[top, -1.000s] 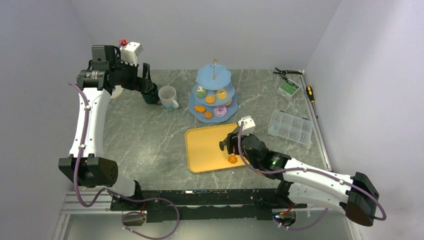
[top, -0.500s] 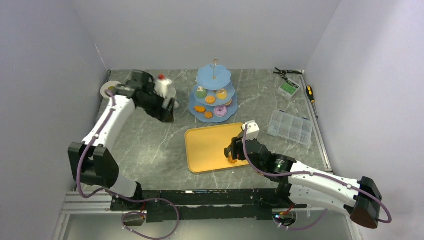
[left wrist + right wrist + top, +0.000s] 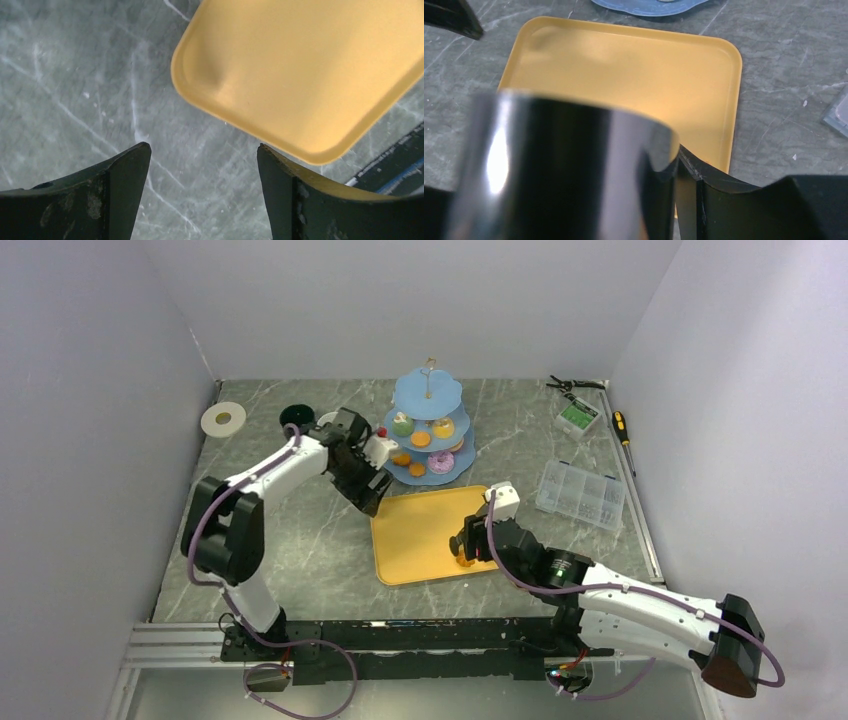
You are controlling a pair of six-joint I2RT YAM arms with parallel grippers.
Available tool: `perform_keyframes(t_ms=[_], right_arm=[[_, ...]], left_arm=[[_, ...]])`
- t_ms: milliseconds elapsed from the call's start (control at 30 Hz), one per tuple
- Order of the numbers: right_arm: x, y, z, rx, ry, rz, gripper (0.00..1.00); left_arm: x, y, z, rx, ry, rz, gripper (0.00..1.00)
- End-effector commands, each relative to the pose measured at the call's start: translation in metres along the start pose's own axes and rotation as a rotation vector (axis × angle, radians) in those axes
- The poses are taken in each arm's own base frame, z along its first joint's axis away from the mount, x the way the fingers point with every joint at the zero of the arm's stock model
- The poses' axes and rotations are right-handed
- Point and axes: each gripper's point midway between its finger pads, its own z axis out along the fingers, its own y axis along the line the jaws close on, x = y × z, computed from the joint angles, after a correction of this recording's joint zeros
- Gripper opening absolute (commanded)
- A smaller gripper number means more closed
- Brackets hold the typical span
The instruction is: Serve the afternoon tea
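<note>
The left gripper (image 3: 202,150), jaws apart and empty, has swung from the dark green mug (image 3: 296,416) to the yellow tray (image 3: 415,530). The right gripper (image 3: 462,545), clamped on black tongs (image 3: 559,170), hovers over an orange biscuit (image 3: 465,562) that probably still has to go to the three-tier stand (image 3: 428,392).

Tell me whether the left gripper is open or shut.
Open. In the left wrist view the left gripper has its fingers well apart, with only bare table showing between them and nothing held.

Smooth grey veined stone on the tabletop (image 3: 75,75), soft sheen there; tray (image 3: 310,65) is plain matt yellow plastic; left gripper (image 3: 202,150) jaws scuffed matt black; tongs (image 3: 559,175) dark, mirror-glossy.
</note>
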Motion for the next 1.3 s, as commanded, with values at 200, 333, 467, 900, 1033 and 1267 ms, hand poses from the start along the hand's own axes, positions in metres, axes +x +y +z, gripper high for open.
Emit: perform_keyframes(t_ms=[200,333,467,900,1033,1267], right_arm=[[-0.025,0.005,-0.005,-0.013,-0.073,0.019,0.59],[-0.027,0.004,-0.006,-0.015,-0.078,0.021,0.59],[-0.027,0.005,-0.007,-0.018,-0.078,0.021,0.59],[-0.026,0.009,-0.006,-0.039,-0.072,0.025,0.59],[-0.025,0.012,-0.005,-0.051,-0.067,0.025,0.59],[-0.027,0.021,-0.004,-0.080,-0.065,0.017,0.59]], left_arm=[[-0.003,0.014,0.058,-0.161,0.019,0.083,0.80],[0.001,0.021,0.065,-0.211,0.010,0.106,0.78],[0.010,0.031,0.069,-0.267,0.030,0.122,0.76],[0.024,0.068,0.064,-0.413,0.023,0.083,0.73],[0.026,0.082,0.056,-0.439,0.017,0.065,0.73],[0.036,0.112,0.039,-0.488,0.010,0.034,0.72]])
